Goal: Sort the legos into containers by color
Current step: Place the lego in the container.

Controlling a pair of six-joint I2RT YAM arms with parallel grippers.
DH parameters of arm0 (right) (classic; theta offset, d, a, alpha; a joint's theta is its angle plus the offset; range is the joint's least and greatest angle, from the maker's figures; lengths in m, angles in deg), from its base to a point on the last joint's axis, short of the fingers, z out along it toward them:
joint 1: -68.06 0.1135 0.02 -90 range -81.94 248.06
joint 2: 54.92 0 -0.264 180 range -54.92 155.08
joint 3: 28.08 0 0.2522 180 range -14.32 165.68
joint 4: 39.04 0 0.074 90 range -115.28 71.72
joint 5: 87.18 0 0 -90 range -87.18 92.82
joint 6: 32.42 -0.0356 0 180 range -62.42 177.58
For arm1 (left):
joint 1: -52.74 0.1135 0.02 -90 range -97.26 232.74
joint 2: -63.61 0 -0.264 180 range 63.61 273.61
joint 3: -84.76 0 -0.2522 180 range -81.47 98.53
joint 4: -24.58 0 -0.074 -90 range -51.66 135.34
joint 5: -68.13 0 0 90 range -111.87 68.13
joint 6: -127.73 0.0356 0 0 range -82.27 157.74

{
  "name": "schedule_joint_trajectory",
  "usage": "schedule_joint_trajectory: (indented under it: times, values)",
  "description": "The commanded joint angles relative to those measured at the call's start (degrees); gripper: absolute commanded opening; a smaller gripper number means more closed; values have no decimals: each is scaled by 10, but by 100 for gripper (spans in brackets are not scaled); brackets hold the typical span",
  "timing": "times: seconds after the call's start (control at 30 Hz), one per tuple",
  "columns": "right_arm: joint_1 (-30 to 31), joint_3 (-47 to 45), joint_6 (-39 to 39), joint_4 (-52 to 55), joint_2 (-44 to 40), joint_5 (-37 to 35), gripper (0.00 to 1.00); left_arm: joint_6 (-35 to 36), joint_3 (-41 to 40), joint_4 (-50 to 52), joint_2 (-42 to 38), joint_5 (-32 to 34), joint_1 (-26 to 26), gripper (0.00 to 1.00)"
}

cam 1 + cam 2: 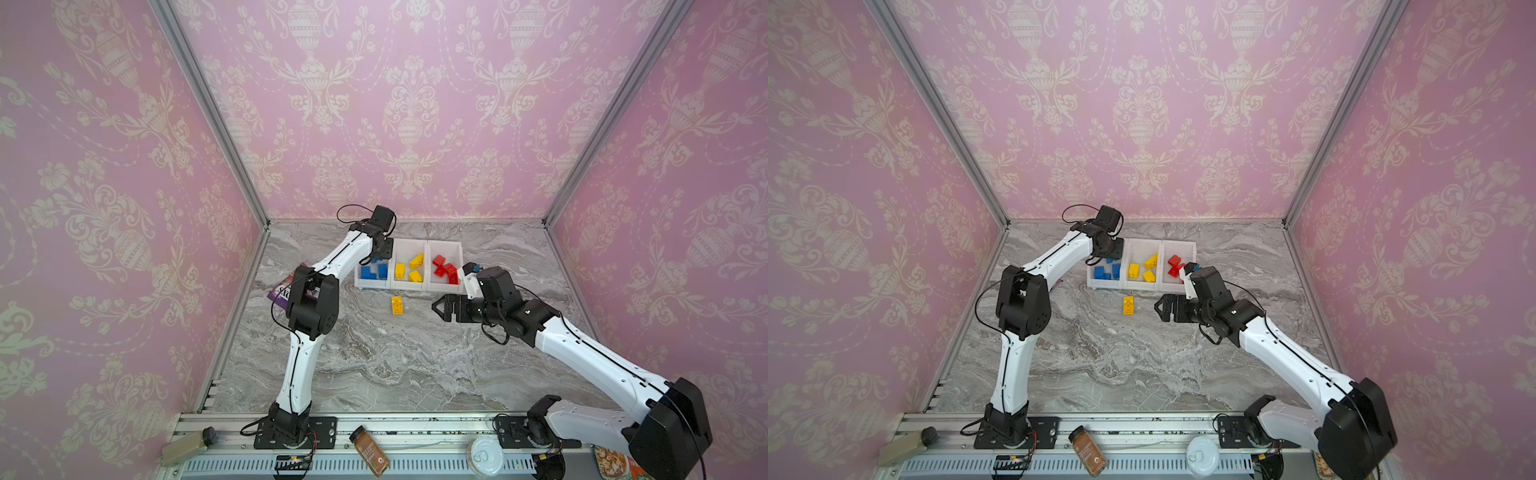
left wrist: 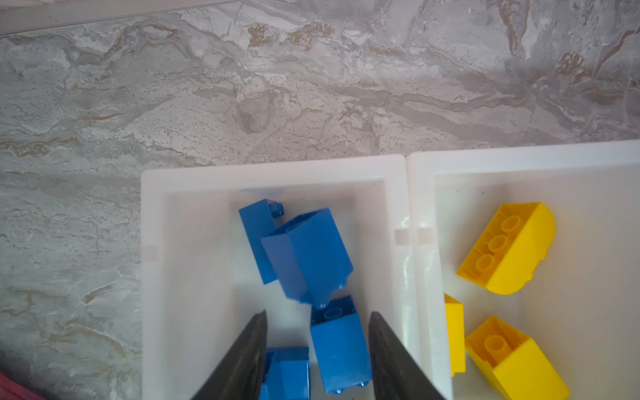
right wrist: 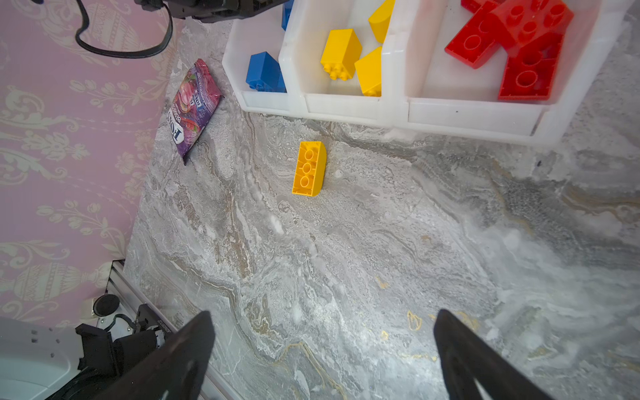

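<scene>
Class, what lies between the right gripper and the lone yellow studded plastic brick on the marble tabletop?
Nothing: only bare grey marble tabletop separates the open right gripper from the yellow brick, as the right wrist view shows.

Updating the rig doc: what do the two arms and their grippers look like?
The left arm and right arm match: glossy white link shells dotted with small screw holes, bulky black joint housings, and a thin black cable running along each link and looping free near the wrist. The left gripper and right gripper have dark, tapering, wedge-shaped fingers.
</scene>
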Motion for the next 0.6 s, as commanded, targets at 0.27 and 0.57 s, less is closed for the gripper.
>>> schedule_joint_trajectory:
  times: [0.27, 0.57]
  values:
    - [11, 11, -12, -1, 19, 5, 100, -3, -52, -24, -61, -17, 2, 62]
    - [25, 30, -8, 3, 47, 1, 100, -33, -222, -124, -192, -49, 2, 72]
